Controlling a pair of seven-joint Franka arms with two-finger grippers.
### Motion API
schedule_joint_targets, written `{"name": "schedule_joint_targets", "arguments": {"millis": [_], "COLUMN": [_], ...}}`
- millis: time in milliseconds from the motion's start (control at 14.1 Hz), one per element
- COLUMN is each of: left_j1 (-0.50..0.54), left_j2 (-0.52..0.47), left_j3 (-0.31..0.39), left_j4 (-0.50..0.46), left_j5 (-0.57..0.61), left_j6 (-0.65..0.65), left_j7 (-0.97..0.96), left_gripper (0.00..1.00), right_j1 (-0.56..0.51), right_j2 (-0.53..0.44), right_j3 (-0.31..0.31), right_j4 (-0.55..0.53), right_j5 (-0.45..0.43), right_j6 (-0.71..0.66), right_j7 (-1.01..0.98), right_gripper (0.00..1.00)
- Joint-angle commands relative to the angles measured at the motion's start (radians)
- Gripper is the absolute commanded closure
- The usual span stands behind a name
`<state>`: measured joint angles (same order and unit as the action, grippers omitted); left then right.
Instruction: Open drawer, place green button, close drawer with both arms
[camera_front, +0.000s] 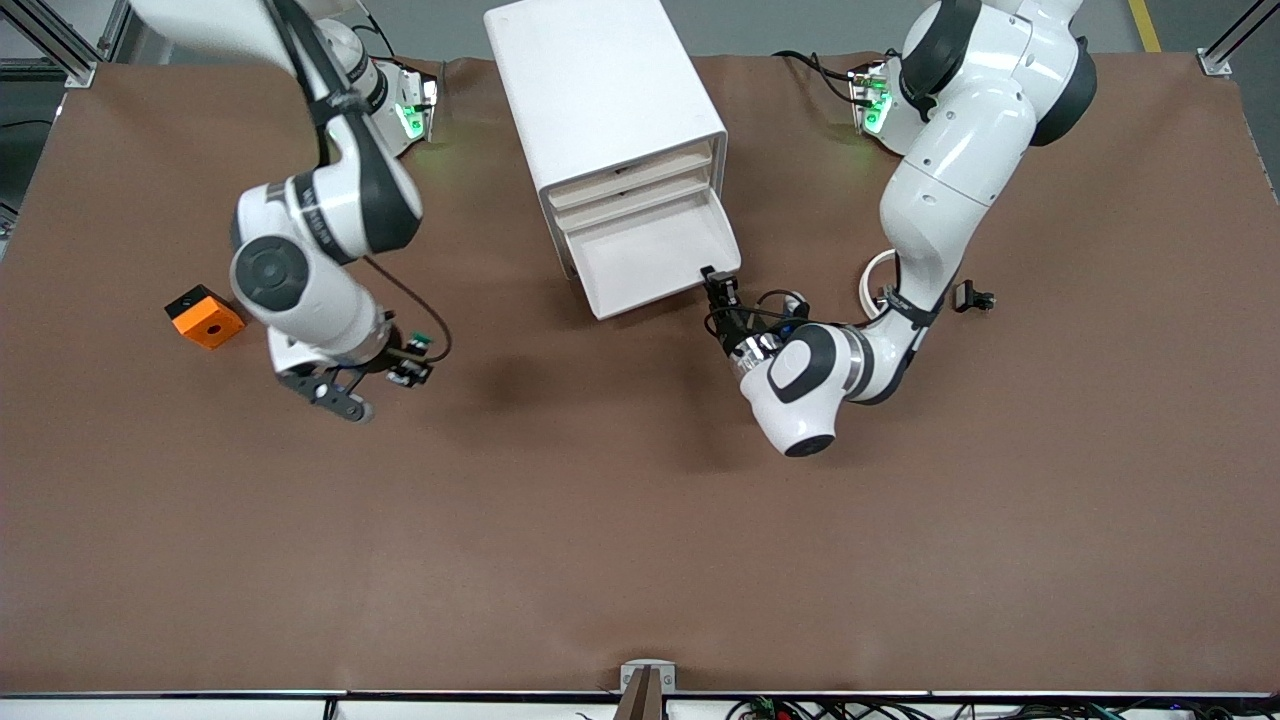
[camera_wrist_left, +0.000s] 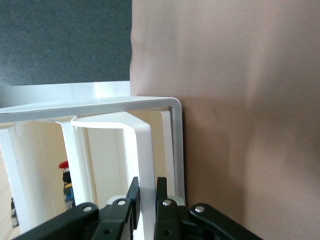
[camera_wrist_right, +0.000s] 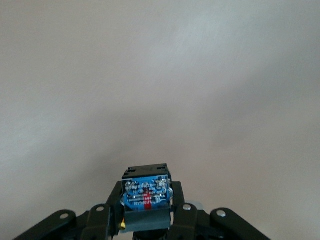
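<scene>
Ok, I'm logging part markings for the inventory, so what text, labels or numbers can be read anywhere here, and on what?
Nothing can be read.
Button in the right claw: blue label with white print and a red mark, too blurred.
Right arm's black wrist band: white lettering, too small.
Drawer unit: no markings.

Brown table cover (camera_front: 620, 520), grey floor (camera_front: 800, 25), aluminium frame posts (camera_front: 60, 45) at corners

The open drawer (camera_front: 648, 262) juts from the cabinet (camera_front: 600, 95) toward the front camera.
</scene>
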<state>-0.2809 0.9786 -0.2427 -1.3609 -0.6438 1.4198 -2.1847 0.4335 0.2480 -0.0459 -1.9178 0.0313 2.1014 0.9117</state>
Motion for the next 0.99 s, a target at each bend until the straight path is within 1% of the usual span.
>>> {"name": "schedule_joint_targets", "arguments": {"millis": [0,142,284,426,496,638,709,780,922], "left_j1": [0.029,0.038,0.039,0.037,0.037,0.037,0.037,0.037,0.035], "left_j2": [0.006,0.006,0.006,0.006,0.006,0.006,0.006,0.006,0.006], "left_j3": [0.006,0.005,0.006,0.005,0.003,0.002,0.0,-0.001,-0.003], "left_j4": [0.051,0.051,0.051,0.051,0.051,0.051,0.049,0.049,0.049], "left_j5": [0.003,0.003,0.001,0.001,0.0,0.001,0.001,0.001,0.003], "left_j6": [-0.01,-0.012,-0.012,-0.012,-0.012,-0.012,-0.012,-0.012,-0.013], "left_j7": [0.01,0.01,0.008,0.008,0.008,0.01,0.011,0.011,0.01], "left_gripper": [0.85,0.85,0.84,0.71,0.59,0.28,0.18,0.02,0.0], "right_j1": [0.124,0.197,0.24,0.292,0.322,0.364,0.382,0.402,0.421], "right_j2": [-0.003,0.005,0.01,0.013,0.02,0.059,0.075,0.091,0.118], "right_j3": [-0.006,-0.006,-0.006,-0.006,-0.008,-0.008,-0.008,-0.009,-0.009], "right_j4": [0.026,0.042,0.06,0.077,0.083,0.115,0.126,0.132,0.132], "right_j5": [0.038,0.048,0.094,0.108,0.11,0.104,0.101,0.101,0.093], "right_j6": [-0.015,-0.012,-0.008,-0.005,0.0,0.02,0.029,0.041,0.081], "right_j7": [0.165,0.184,0.187,0.19,0.2,0.294,0.315,0.32,0.399], "right_gripper": [1.0,1.0,1.0,1.0,1.0,1.0,1.0,1.0,1.0]}}
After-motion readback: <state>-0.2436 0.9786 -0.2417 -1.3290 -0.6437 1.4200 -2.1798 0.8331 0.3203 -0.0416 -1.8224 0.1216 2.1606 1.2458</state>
